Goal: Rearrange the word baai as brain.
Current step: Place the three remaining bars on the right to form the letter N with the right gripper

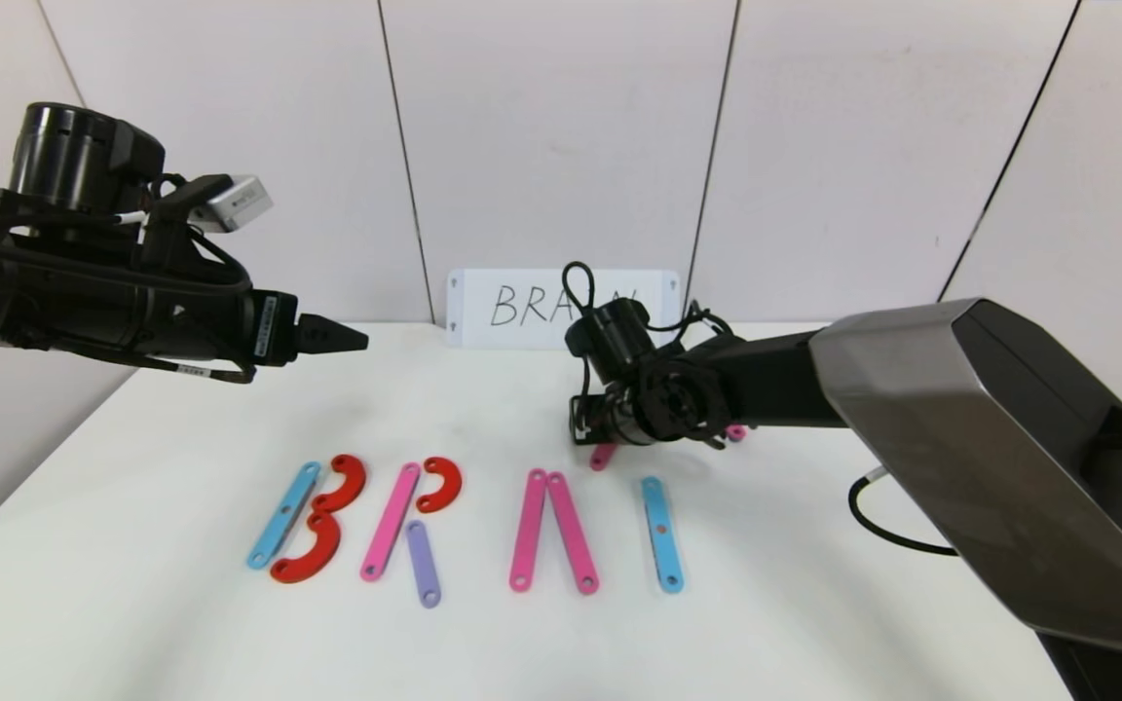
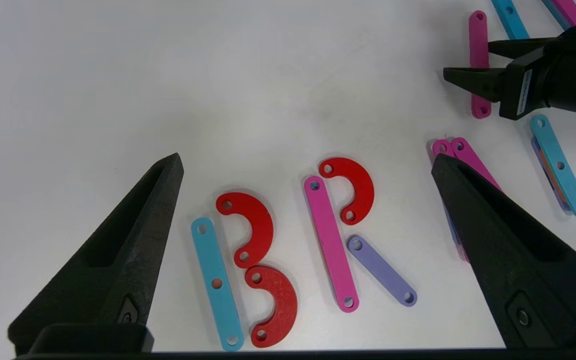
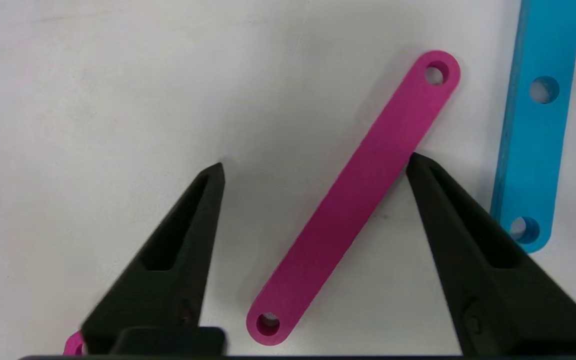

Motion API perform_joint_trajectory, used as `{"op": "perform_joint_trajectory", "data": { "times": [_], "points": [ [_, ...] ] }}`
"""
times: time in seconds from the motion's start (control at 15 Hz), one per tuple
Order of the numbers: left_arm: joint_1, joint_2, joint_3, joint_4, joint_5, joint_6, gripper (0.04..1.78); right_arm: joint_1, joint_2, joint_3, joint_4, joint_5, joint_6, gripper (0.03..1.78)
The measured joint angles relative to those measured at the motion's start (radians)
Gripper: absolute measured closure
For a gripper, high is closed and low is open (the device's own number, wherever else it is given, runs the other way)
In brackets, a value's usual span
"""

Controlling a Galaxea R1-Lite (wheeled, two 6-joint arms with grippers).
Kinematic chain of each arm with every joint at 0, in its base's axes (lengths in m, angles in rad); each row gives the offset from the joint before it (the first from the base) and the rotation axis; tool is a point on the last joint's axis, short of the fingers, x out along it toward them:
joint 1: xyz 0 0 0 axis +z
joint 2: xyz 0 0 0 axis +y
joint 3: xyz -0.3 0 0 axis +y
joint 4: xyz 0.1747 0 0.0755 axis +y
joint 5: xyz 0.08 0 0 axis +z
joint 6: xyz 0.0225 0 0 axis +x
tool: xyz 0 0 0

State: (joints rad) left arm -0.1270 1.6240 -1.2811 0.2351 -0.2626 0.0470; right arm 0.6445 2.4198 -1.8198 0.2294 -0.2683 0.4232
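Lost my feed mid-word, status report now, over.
Right hand open, low over a loose pink strip behind the letters. Left hand open, parked high above B and R. B, R, A, I laid; N missing. Nothing in the way.

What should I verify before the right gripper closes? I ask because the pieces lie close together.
1. Right gripper open: ok.
2. Loose pink flat plastic strip between its fingers: ok.
3. Strip centred in the gap: not ok; it lies slanted, close against one fingertip.
4. Neighbouring blue holed plastic strip clear of that fingertip: cannot tell.
5. Left gripper out of the way: ok; open, raised over the blue-and-red plastic B and the pink, red and purple R.
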Motion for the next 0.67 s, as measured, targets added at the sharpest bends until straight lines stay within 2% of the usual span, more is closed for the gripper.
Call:
{"op": "perform_joint_trajectory", "data": {
  "times": [0.2, 0.33, 0.4, 0.67],
  "points": [
    [-0.001, 0.000, 0.000, 0.000, 0.000, 0.000, 0.08, 0.001, 0.001, -0.006, 0.010, 0.000, 0.000, 1.24],
    [-0.002, 0.000, 0.000, 0.000, 0.000, 0.000, 0.08, 0.001, 0.003, -0.007, 0.011, 0.001, 0.000, 1.48],
    [-0.002, 0.000, 0.000, 0.000, 0.000, 0.000, 0.08, 0.001, 0.002, -0.008, 0.011, 0.000, 0.001, 1.53],
    [-0.008, 0.002, 0.001, 0.000, 0.000, 0.000, 0.08, 0.001, -0.003, -0.011, 0.014, 0.000, 0.002, 1.54]
  ]
}}
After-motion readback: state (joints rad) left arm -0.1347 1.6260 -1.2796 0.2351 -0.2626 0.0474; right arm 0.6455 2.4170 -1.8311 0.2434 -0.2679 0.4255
